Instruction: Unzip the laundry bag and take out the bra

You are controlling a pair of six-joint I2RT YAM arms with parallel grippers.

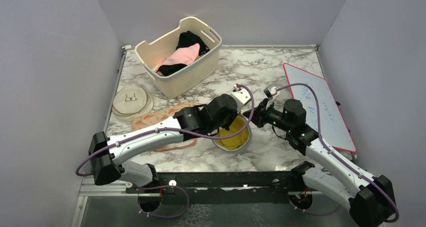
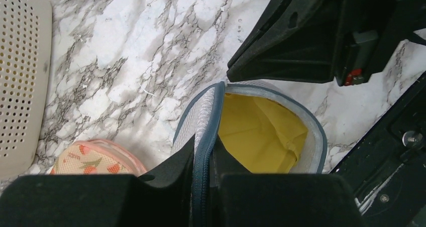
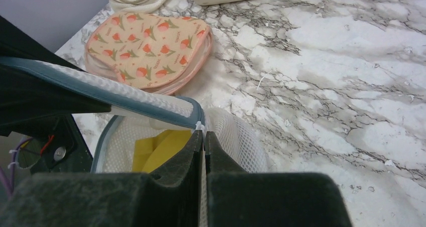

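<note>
The round white mesh laundry bag (image 1: 244,142) lies open at the table's near middle, with a yellow bra (image 1: 234,136) inside. My left gripper (image 1: 232,122) is shut on the raised lid's dark blue-grey zip rim (image 2: 207,117); the yellow bra (image 2: 258,134) shows past it. My right gripper (image 1: 253,117) is shut on the bag's white zip pull at the zip end. The right wrist view shows the lifted lid (image 3: 100,89) on the left and the bra (image 3: 153,149) below it. My right gripper's black body (image 2: 311,36) fills the top of the left wrist view.
A flat peach patterned pouch (image 1: 160,117) lies left of the bag, a cream disc with a bra drawing (image 1: 131,100) further left. A cream basket (image 1: 197,69) with clothes stands at the back. A whiteboard (image 1: 317,104) lies at the right.
</note>
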